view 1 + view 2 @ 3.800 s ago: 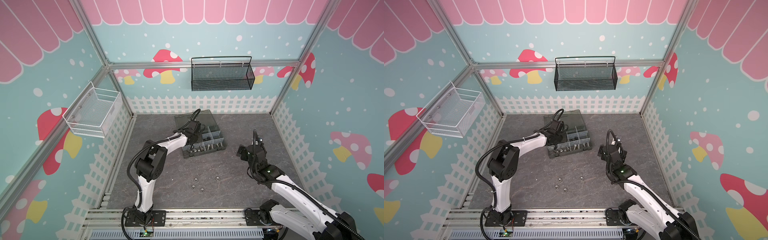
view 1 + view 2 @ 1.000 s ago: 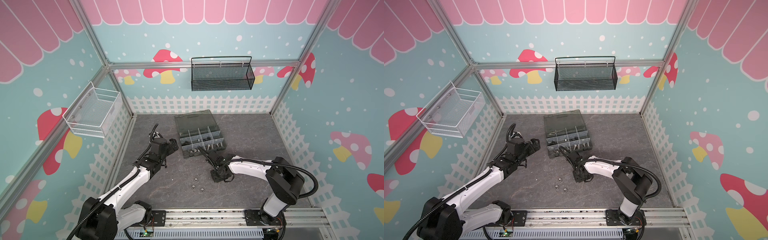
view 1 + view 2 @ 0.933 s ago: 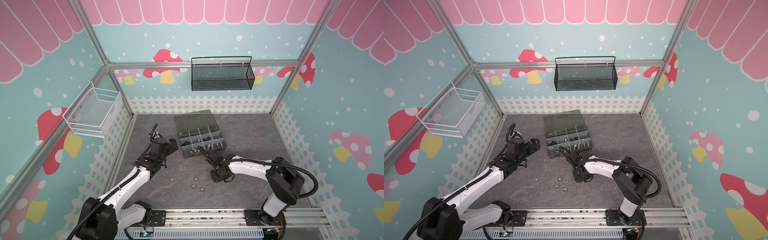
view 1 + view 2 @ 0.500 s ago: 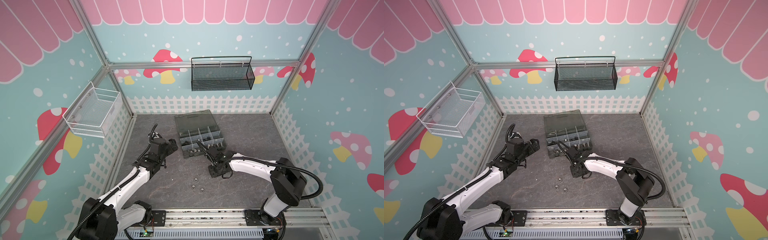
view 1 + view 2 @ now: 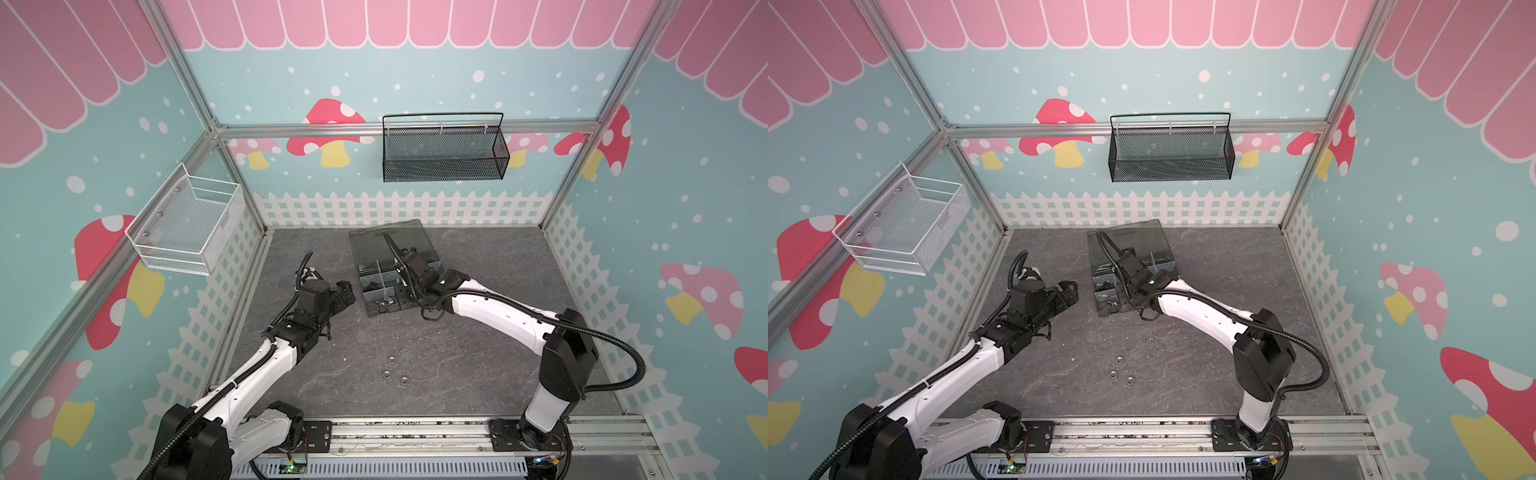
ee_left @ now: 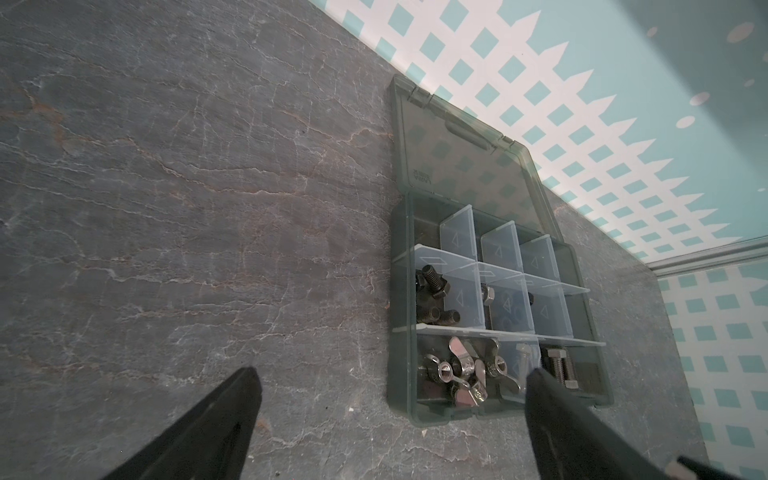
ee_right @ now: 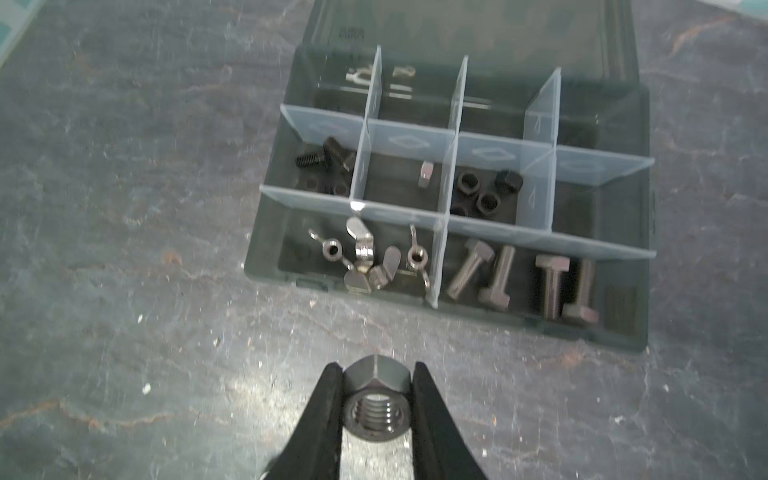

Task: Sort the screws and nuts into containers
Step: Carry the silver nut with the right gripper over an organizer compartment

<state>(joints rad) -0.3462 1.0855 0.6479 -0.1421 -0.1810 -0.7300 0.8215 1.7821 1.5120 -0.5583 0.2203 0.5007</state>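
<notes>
The right claw [image 7: 376,368] pinches a silver hex nut [image 7: 376,411] by two flats, its threaded hole facing the wrist camera. It is over the table [image 7: 124,332], just outside the box [image 7: 498,326] on the side away from its open lid. Inside the box, the row nearest that side holds wing nuts [image 7: 365,257] and silver bolts [image 7: 519,282]. The next row holds black bolts [image 7: 328,160], a single nut [image 7: 426,174] and black nuts [image 7: 478,191]. The left claw [image 5: 347,295] hangs beside the box, spread wide and empty. Three loose nuts [image 5: 390,358] lie well apart from the box.
</notes>
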